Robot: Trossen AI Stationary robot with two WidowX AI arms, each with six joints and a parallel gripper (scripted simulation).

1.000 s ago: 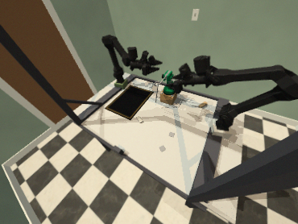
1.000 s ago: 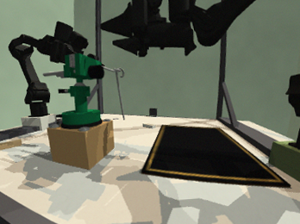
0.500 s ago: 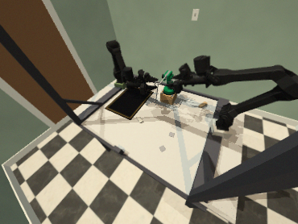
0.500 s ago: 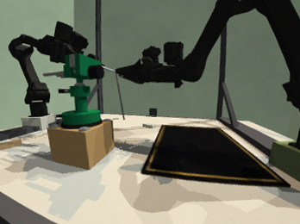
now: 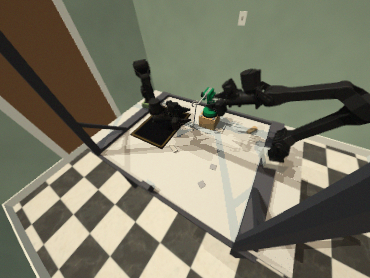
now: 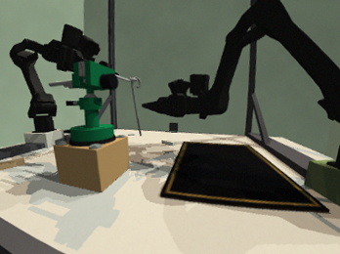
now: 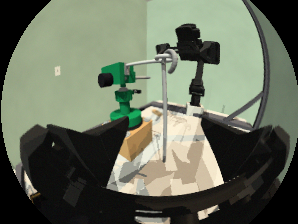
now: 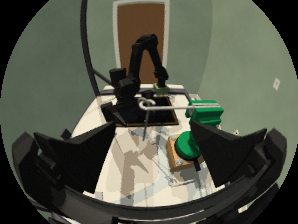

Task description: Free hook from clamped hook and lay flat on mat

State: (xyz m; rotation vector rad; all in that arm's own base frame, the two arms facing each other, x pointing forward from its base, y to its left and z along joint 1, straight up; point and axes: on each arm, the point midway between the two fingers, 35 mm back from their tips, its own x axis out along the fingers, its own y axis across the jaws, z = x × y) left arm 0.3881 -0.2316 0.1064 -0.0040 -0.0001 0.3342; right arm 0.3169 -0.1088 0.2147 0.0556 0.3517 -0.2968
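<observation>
A green vise (image 6: 91,84) stands on a wooden block (image 6: 91,162) and clamps a thin metal hook (image 6: 126,80) that sticks out sideways. A second long hook (image 6: 135,109) hangs straight down from its curled end, with its lower tip well above the table. It also shows in the left wrist view (image 7: 162,110) and the right wrist view (image 8: 144,121). My left gripper (image 6: 149,105) is open and empty, level with the hanging hook and a little to its mat side. My right gripper (image 5: 221,101) is open and empty, close behind the vise. The black mat (image 6: 233,174) lies flat beside the vise.
Small scraps (image 5: 202,184) lie scattered on the table. A wooden piece (image 5: 252,130) lies to the side of the vise, away from the mat. Dark frame posts (image 6: 252,61) rise at the table's edges. A raised rim (image 5: 252,200) runs round the table.
</observation>
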